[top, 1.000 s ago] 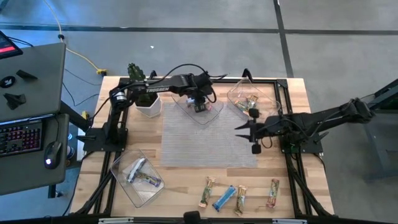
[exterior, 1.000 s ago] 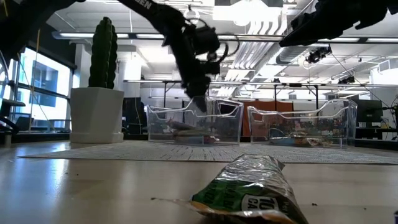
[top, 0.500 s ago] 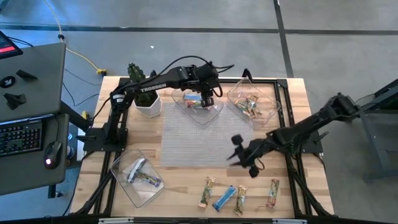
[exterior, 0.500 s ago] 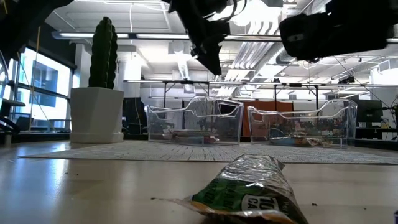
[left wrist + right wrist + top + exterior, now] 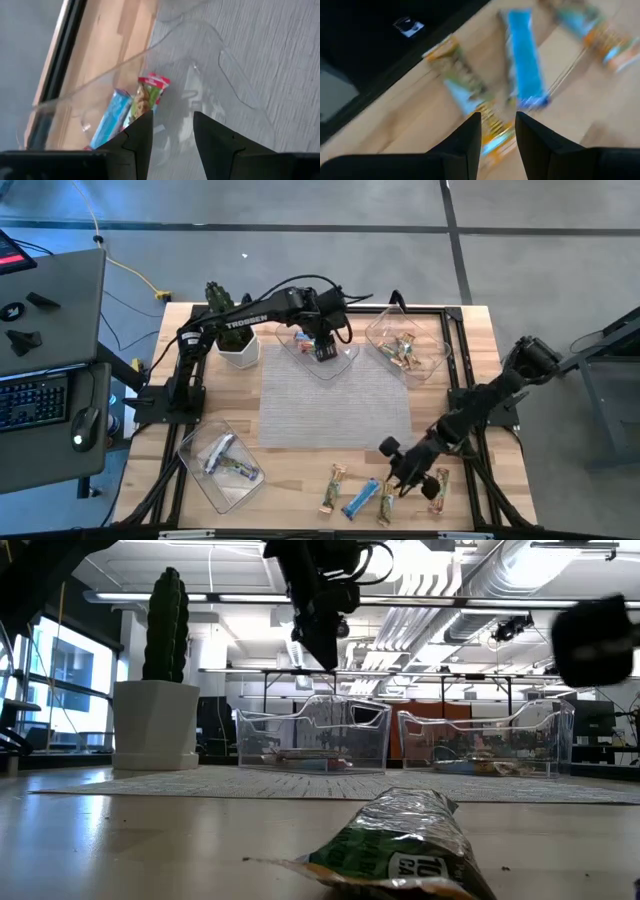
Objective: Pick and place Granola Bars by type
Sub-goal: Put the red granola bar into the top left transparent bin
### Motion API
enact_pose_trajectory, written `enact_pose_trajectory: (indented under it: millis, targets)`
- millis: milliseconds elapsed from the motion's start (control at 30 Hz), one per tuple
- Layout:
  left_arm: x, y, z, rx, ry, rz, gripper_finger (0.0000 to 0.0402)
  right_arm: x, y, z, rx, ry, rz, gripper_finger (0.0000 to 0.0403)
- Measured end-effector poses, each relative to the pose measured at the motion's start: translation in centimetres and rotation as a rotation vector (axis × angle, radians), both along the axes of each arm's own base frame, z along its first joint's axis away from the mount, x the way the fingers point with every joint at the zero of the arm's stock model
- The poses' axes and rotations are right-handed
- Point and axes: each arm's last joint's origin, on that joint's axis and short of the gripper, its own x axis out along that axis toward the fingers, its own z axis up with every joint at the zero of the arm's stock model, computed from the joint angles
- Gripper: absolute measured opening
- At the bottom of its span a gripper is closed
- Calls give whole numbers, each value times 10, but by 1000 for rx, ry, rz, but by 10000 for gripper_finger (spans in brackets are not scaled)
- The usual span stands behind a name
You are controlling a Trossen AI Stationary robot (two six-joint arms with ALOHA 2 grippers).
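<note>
Granola bars in shiny wrappers lie in a row on the wooden table's (image 5: 470, 340) front edge. The right wrist view shows a long blue bar (image 5: 524, 57) and a gold and green bar (image 5: 465, 85) just past the right gripper's (image 5: 498, 131) two dark fingers, which stand a little apart and hold nothing. The high view shows that right gripper (image 5: 405, 470) over the row.

The left wrist view shows the left gripper's (image 5: 172, 131) fingers apart and empty over a clear plastic tray (image 5: 235, 100), with a blue bar (image 5: 110, 120) and a red and green bar (image 5: 147, 95) just beyond them. Only the low view shows a crinkled green wrapper (image 5: 400, 840) up close.
</note>
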Motion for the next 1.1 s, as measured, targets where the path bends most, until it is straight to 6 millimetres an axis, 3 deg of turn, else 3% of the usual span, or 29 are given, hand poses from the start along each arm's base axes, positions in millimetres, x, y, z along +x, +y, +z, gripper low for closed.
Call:
enact_pose_trajectory:
  millis: [167,367,567,767,933,1100]
  targets:
    - [-1,0,-1,-7,10,9,133,-19,0,-3,54,284,-97,103]
    - [-1,0,-1,-18,5,32,133,-48,-16,10,74,620,-274,103]
    - [-1,0,0,-16,4,32,133,-70,-11,21,72,673,-255,103]
    - [-1,0,-1,-15,4,33,133,-83,-10,16,36,792,-483,103]
    - [0,0,0,-11,-8,33,133,-86,-15,14,17,814,-649,103]
    - [0,0,0,-9,-10,33,133,-84,-12,15,57,824,-648,103]
